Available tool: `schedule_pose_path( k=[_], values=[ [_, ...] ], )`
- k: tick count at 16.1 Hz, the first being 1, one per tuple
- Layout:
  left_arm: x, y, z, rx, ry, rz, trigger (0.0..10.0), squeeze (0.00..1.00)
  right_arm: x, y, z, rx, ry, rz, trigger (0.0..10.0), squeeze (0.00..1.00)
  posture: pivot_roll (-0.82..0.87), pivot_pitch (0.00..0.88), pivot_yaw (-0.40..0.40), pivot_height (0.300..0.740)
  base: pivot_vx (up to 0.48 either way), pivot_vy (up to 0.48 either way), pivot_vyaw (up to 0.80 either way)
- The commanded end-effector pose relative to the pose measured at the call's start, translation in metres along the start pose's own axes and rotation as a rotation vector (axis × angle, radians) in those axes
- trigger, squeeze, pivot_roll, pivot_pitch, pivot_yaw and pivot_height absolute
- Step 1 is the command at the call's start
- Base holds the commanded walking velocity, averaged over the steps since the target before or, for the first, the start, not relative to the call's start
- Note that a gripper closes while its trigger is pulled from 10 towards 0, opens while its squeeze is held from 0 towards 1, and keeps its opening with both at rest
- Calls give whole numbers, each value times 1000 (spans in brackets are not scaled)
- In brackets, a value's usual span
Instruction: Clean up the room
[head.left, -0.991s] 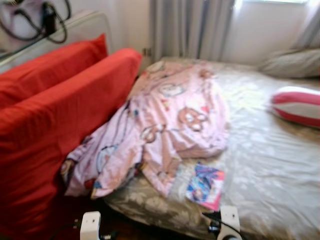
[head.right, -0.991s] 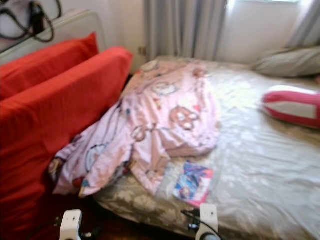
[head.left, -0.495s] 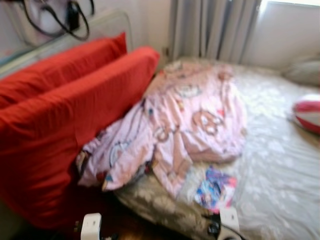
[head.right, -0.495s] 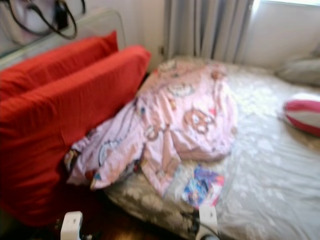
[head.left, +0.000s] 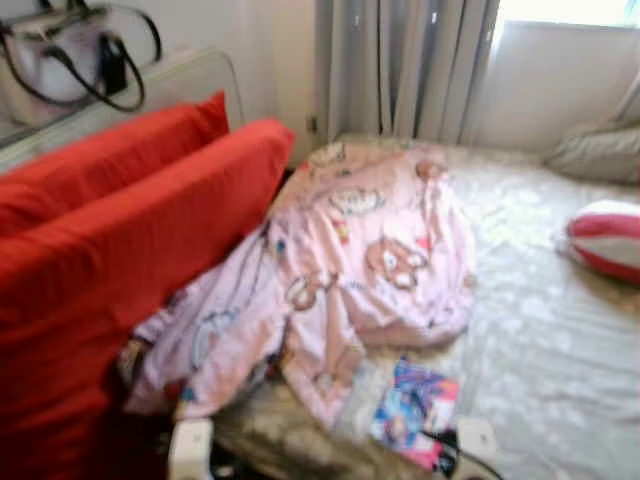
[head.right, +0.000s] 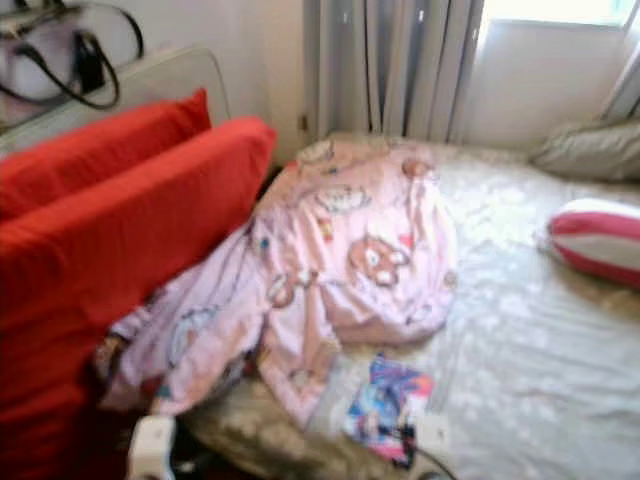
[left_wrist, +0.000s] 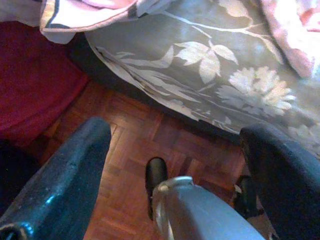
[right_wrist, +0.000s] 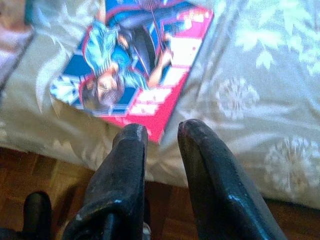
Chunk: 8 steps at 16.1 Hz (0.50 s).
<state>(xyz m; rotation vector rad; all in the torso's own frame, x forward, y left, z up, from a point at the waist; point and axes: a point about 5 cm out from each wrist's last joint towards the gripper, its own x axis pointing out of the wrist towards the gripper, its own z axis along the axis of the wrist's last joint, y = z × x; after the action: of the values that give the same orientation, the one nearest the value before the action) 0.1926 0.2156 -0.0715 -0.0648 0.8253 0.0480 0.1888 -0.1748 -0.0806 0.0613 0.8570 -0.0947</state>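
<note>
Colourful book (right_wrist: 135, 62) lying flat near the bed's (head.left: 560, 340) front edge, just beside a crumpled pink blanket (head.left: 340, 270). Right pincer (right_wrist: 160, 135), fingers nearly closed and empty, poised just short of the book's corner. Left pincer (left_wrist: 175, 150) spread wide above the parquet floor (left_wrist: 135, 165).

A glossy printed paper cover was seen on the magazine (right_wrist: 135, 70), soft matt cloth on the floral bed sheet (right_wrist: 260, 75) and pink blanket (head.left: 370, 240), and polished wood parquet on the floor (left_wrist: 135, 165).
</note>
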Motion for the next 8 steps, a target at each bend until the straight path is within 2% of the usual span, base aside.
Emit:
schedule_pose_path(
  k=[1, 3, 5, 6, 7, 8],
  values=[
    [-2, 1, -6, -5, -3, 2, 10000, 0, 2, 6, 8, -12, -37, 11, 10000, 0, 42, 0, -21, 740, 0, 0, 0],
    [-3, 0, -5, -11, -24, -1, 10000, 0, 3, 6, 16, -25, -76, 17, 10000, 0, 43, 0, -21, 740, 0, 0, 0],
    [-4, -1, -1, -13, -92, -25, 10000, 0, 4, 9, 39, -14, -199, 36, 10000, 0, 33, 0, -18, 740, 0, 0, 0],
    [-4, -1, -1, -14, -100, -24, 10000, 0, 4, 9, 42, -14, -215, 38, 10000, 0, 33, 0, -20, 740, 0, 0, 0],
    [-6, 0, 1, -66, -166, -9, 10000, 0, 2, 8, 62, 22, -337, 49, 10000, 0, 31, 0, -23, 740, 0, 0, 0],
    [-7, 0, 3, -77, -193, -11, 10000, 0, 1, 8, 70, 31, -389, 52, 10000, 0, 30, 0, -24, 740, 0, 0, 0]
  ],
)
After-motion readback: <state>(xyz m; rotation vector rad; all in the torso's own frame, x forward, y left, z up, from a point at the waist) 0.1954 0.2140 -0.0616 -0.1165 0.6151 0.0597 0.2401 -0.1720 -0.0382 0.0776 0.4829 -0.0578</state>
